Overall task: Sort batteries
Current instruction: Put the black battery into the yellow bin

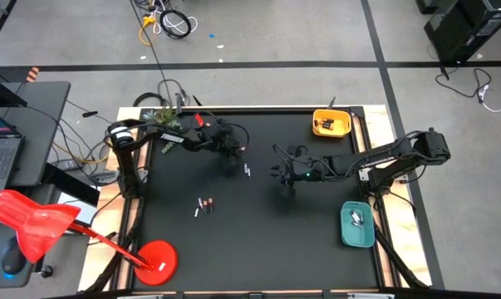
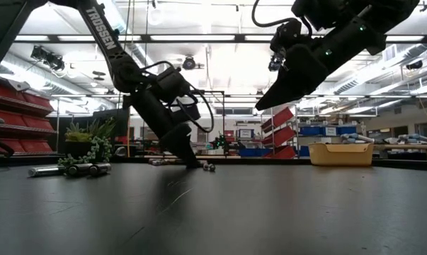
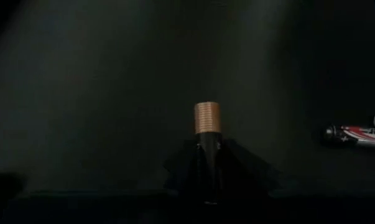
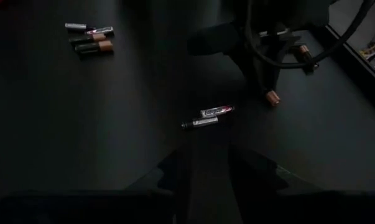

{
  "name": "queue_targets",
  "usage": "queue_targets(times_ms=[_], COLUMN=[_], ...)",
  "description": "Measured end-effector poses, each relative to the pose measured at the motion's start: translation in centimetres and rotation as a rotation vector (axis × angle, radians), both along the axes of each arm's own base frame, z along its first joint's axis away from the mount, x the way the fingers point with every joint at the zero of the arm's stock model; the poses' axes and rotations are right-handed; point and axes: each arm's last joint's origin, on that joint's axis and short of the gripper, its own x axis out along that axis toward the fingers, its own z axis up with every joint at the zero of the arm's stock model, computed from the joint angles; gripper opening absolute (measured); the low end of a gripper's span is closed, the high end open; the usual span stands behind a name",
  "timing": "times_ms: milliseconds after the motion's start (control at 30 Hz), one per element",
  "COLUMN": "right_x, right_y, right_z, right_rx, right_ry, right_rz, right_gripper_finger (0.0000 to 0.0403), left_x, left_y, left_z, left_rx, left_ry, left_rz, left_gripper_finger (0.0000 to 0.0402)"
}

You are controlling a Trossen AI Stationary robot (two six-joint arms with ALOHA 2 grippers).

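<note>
Down at the far left part of the black counter, the left hand is lowered to the surface, its fingers pinched on a copper-topped battery that pokes out past the tips. Just beside it lie two silvery batteries, close to each other. Nearer the front, a small cluster of batteries lies well apart from both hands, with bare black surface all round it.

Over toward the middle, the right hand hangs above the counter, clear of the surface; I cannot tell whether its fingers are spread or together. Open room stretches between the two hands and forward to the front edge.

Along the right edge sit the two trays: the yellow tray at the far corner holds a few batteries, and the teal tray nearer the front holds a couple more. A small green plant stands at the far left edge.
</note>
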Motion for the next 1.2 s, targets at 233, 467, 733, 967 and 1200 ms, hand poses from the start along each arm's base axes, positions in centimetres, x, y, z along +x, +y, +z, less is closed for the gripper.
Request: queue_targets(times_ms=[233,467,733,967,1200], right_x=[0.0,-0.1,-0.1,0.0,0.0], right_y=[0.0,0.0,0.0,0.0,0.0], right_z=[0.0,-0.1,-0.1,0.1,0.1], right_rx=[0.010,0.009,0.017,0.016,0.017], right_ry=[-0.004,0.006,0.006,-0.017,-0.014], right_rz=[-0.008,-0.026,-0.031,-0.030,-0.030], right_gripper_finger=[0.0112,0.0112,0.0112,0.0112,0.0112], left_x=[0.2,0.4,0.0,-0.2,-0.4], left_y=[-0.3,-0.9,-1.7,-2.8,-3.2], left_z=[0.0,1.2,1.5,1.1,0.9], left_rx=[0.031,0.052,0.014,0.039,0.045], left_ry=[0.011,-0.033,0.013,0.086,0.155], left_rz=[0.034,0.005,-0.048,-0.109,-0.108], left_gripper_finger=[0.0004,0.0000,0.0010,0.0064,0.0106])
